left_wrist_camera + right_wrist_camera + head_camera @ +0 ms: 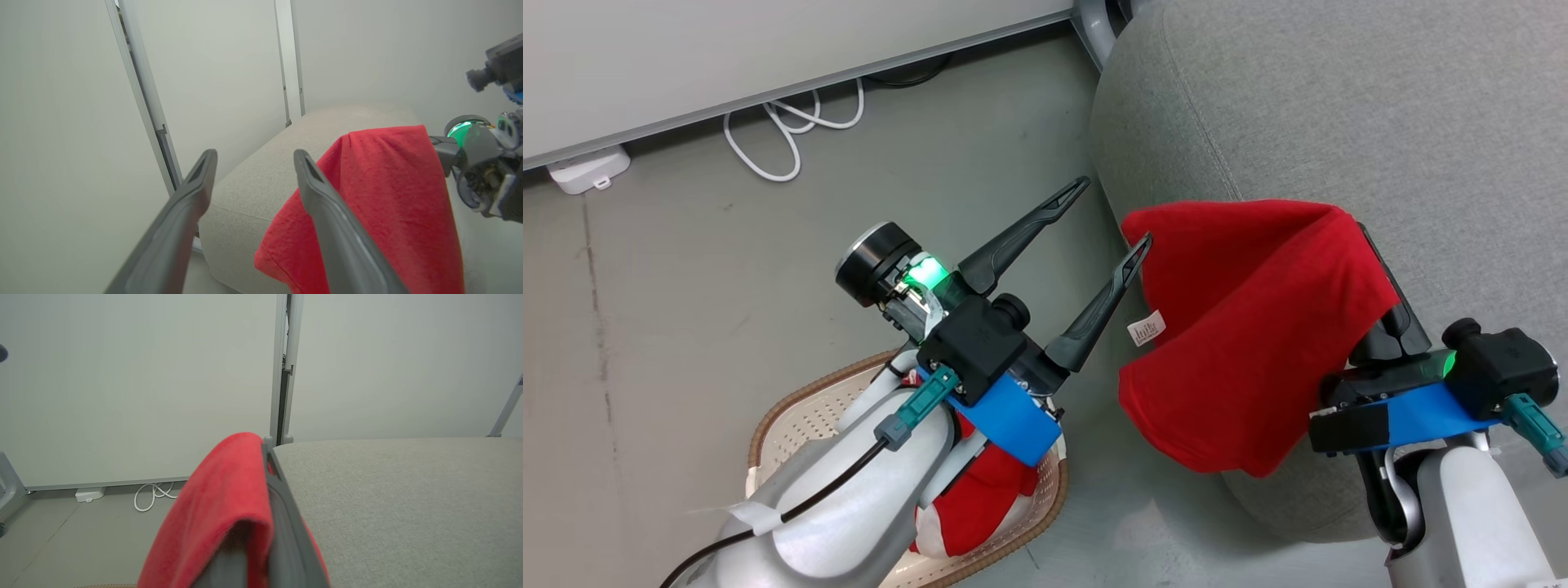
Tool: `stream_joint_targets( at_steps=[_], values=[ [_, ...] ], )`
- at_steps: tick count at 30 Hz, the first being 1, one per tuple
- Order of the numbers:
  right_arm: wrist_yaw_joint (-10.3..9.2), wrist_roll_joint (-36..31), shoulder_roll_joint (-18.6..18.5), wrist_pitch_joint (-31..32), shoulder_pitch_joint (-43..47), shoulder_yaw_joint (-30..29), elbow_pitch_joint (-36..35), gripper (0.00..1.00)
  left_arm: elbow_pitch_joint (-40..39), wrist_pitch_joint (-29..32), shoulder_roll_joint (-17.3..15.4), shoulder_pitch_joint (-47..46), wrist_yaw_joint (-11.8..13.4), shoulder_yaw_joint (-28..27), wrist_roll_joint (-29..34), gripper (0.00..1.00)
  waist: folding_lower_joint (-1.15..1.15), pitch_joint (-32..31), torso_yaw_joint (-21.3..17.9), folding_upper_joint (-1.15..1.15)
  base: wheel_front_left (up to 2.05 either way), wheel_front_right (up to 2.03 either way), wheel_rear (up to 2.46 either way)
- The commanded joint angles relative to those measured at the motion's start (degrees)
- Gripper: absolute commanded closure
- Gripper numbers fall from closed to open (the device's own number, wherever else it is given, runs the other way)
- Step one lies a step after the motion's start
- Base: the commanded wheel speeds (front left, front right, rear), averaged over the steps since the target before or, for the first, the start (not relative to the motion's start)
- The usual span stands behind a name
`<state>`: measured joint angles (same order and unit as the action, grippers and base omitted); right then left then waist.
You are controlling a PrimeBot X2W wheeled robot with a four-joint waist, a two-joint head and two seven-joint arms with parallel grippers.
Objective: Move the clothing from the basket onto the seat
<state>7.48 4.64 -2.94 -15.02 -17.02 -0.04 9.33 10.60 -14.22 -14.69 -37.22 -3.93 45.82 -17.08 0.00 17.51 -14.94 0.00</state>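
Resting on grey floor (pixel 686 327), the seat (pixel 1339 106) lies beside pale wall panels (pixel 727 57).

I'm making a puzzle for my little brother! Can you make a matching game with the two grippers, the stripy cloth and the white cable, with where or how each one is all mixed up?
Things:
1. left gripper
2. right gripper
3. stripy cloth
4. cable

Where or how:
A. in the basket
B. shut on the plain red cloth
C. on the floor by the wall
D. open, holding nothing

Pairs: 1-D, 2-B, 3-A, 4-C.
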Motion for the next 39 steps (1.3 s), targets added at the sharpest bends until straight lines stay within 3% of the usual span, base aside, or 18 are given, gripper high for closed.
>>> stream_joint_targets(
  at_steps=[1,9,16,25,31,39],
  values=[
    [0.03,0.2,0.1,-0.2,0.5,-0.2,-0.4,1.00,0.2,0.0,-0.3,-0.9,0.0,0.1,0.0,0.00,0.00,0.1,-0.2,0.00,0.00,0.00,0.00],
    [0.03,-1.0,0.1,-0.2,-3.0,-1.2,-1.9,1.00,0.2,-0.1,-0.4,-1.5,0.0,0.4,-0.3,0.00,0.00,0.9,0.2,0.00,0.00,0.00,0.00],
    [0.03,-2.9,0.1,-0.2,-13.2,-5.3,-4.4,1.00,-0.6,0.4,-1.1,-2.8,0.4,0.0,0.0,0.00,0.00,4.8,0.8,0.00,0.00,0.00,0.00],
    [0.03,-3.9,-5.3,-0.2,-27.7,-15.0,-6.9,1.00,-2.3,1.4,-3.0,-6.4,0.2,-0.8,1.0,0.00,0.00,13.5,3.4,0.00,0.00,0.00,0.00],
    [0.03,-4.0,-10.5,-0.2,-34.2,-21.8,-4.1,1.00,-3.0,1.2,-3.6,-8.5,0.0,-1.1,1.6,0.00,0.00,18.4,5.3,0.00,0.00,0.00,0.00],
    [0.03,-3.8,-13.3,-0.2,-36.2,-29.4,6.5,1.00,-2.7,0.7,-3.5,-9.5,0.0,-0.7,1.9,0.00,0.00,21.4,6.7,0.00,0.00,0.00,0.00]
  ],
)
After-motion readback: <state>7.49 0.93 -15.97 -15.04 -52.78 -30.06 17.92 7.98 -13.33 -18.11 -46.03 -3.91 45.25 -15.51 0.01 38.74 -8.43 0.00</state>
